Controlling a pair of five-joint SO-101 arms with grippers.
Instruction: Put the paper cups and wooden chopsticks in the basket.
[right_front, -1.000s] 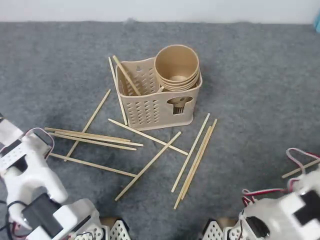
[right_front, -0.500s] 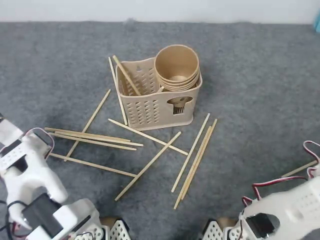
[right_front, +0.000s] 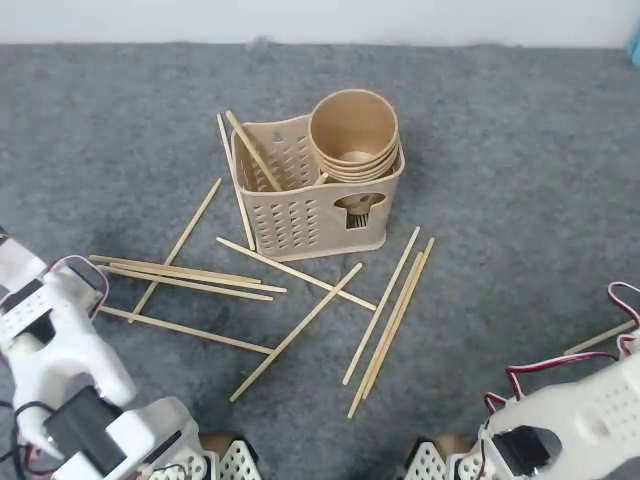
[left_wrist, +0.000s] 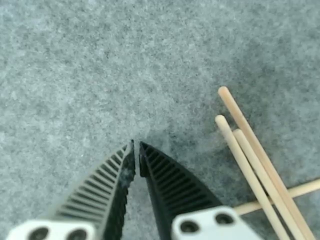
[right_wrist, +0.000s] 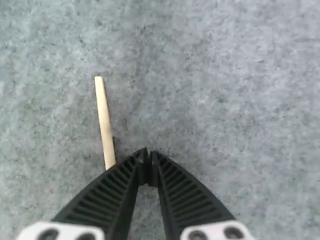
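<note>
A beige slotted basket stands upright at mid-table on the grey carpet. Its right half holds a stack of paper cups, and a few chopsticks lean in its left half. Several wooden chopsticks lie scattered in front of it and to the left. One lone chopstick lies at the far right near the right arm. My left gripper is shut and empty just above the carpet, beside three chopstick ends. My right gripper is shut and empty, next to a chopstick.
Both white arms sit at the table's near edge, the left arm at the bottom left and the right arm at the bottom right. A white wall runs along the far edge of the grey carpet.
The right arm shifted at the bottom right corner between one second ago and half a second ago, then stayed put. Basket, cups, chopsticks and left arm have not moved.
</note>
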